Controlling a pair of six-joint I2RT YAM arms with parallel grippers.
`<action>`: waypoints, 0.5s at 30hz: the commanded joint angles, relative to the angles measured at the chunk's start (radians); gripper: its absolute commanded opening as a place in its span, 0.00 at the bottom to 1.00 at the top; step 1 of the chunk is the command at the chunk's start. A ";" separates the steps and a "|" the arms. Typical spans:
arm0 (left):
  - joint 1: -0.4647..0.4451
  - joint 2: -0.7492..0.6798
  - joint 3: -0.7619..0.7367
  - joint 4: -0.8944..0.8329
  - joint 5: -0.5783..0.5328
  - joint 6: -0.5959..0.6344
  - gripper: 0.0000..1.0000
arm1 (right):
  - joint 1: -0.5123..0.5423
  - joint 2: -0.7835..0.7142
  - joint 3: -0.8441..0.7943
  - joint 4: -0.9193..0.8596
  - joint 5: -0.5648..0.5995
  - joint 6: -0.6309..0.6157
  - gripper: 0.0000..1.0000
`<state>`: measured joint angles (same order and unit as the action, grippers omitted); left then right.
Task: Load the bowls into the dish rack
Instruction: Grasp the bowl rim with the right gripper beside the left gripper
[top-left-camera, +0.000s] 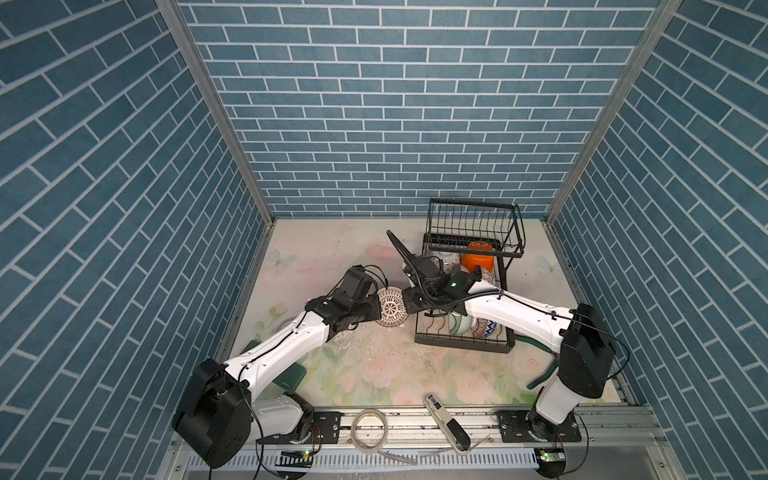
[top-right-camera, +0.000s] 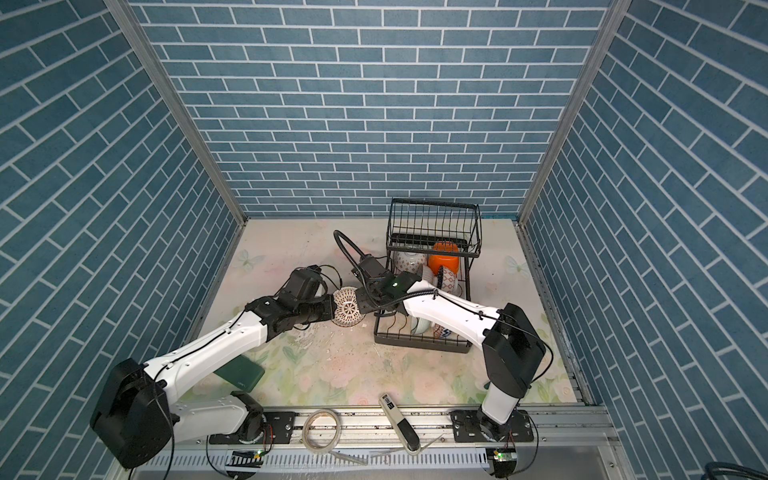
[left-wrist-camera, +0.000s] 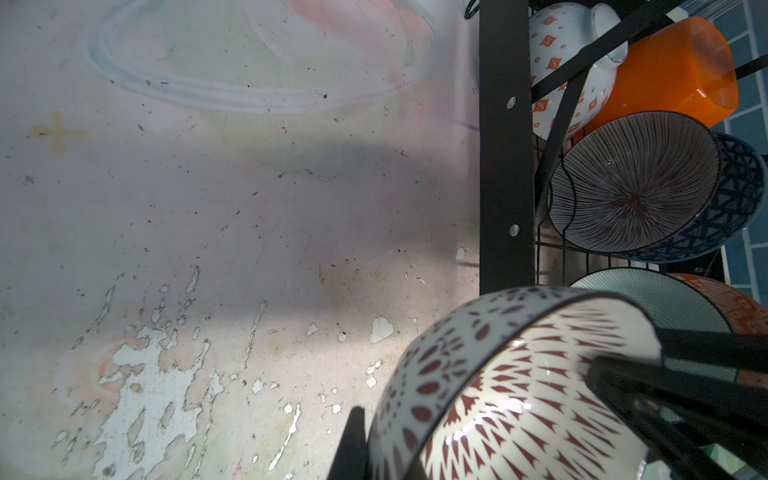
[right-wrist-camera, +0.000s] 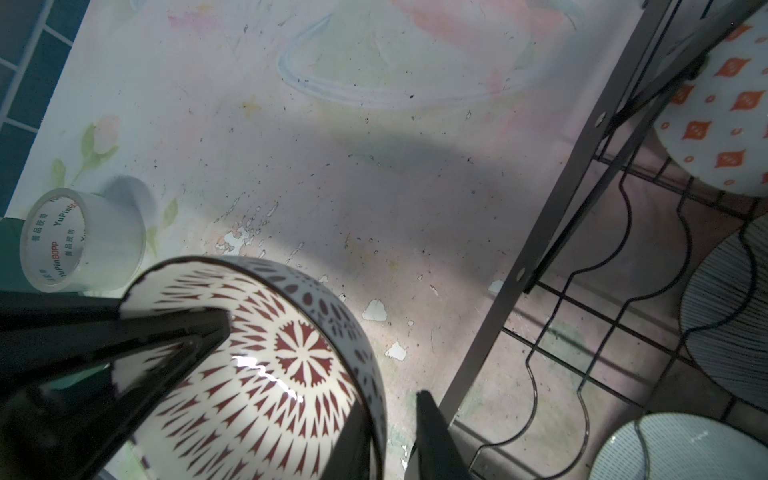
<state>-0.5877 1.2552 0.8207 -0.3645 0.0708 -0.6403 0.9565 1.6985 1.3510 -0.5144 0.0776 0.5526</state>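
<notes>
Fingers of the left gripper are pinched on the rim of the red-brown patterned bowl, one outside the wall and one inside. Opposite, the right gripper has its fingers astride the far side of that rim. A sliver of table shows between the outer finger and the wall, so I cannot tell whether this grip is fully clamped.

Upright, patterned inside turned toward the top views, the bowl is held between both grippers near the table's middle. It is just beside the left edge of the dish rack, outside it.

That rack stands toward the table's back right corner. Its lower tier holds the orange plastic bowl and a white bowl with orange diamonds at the back. A fine-striped bowl is nested in a blue lattice bowl mid-rack, and a pale green bowl sits at the front. A clear tape roll stands near the table's left edge.
</notes>
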 joint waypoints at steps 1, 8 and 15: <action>-0.007 -0.009 0.046 0.029 0.000 -0.004 0.00 | 0.004 0.023 0.047 -0.018 0.024 0.013 0.15; -0.008 -0.004 0.046 0.032 0.000 -0.004 0.00 | 0.008 0.032 0.059 -0.034 0.053 0.010 0.00; -0.008 -0.001 0.046 0.035 0.002 -0.004 0.15 | 0.023 0.020 0.074 -0.074 0.125 -0.003 0.00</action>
<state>-0.5900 1.2568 0.8280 -0.3664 0.0685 -0.6392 0.9745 1.7172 1.3823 -0.5446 0.1234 0.5499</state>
